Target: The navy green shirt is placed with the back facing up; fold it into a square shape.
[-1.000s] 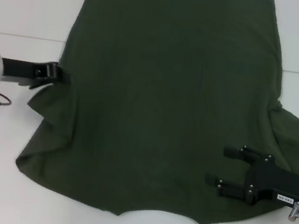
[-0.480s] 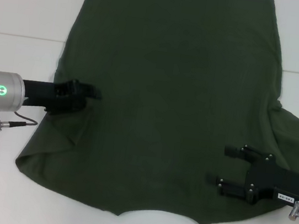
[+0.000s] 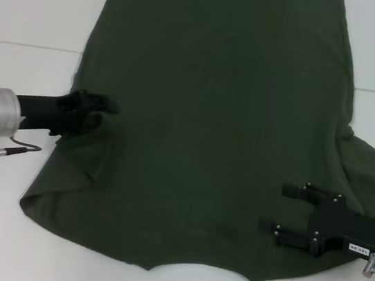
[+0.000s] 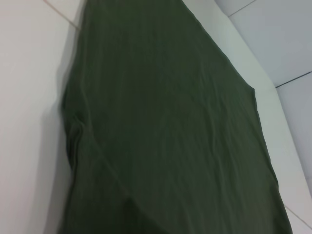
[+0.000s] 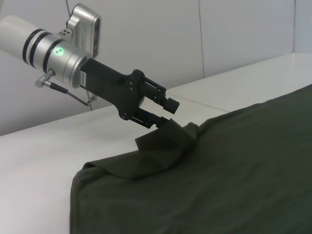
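The navy green shirt [image 3: 212, 116] lies back up and spread flat on the white table [image 3: 31, 7], hem at the far side. It also shows in the left wrist view [image 4: 161, 122]. My left gripper [image 3: 99, 109] hovers over the shirt's left edge, where the left sleeve [image 3: 77, 156] is folded inward onto the body. In the right wrist view the left gripper [image 5: 165, 113] has its jaws apart, and the sleeve cloth [image 5: 161, 144] rises in a peak to the lower finger. My right gripper [image 3: 288, 210] is open and rests low over the shirt near the right shoulder.
The right sleeve [image 3: 372, 166] lies spread out to the side, beyond the right gripper. A cable [image 3: 22, 149] hangs from the left wrist over the bare table. White table surrounds the shirt on the left and right.
The left gripper carried the left sleeve inward over the shirt body, then drew back a little to the left. The right arm has not moved.
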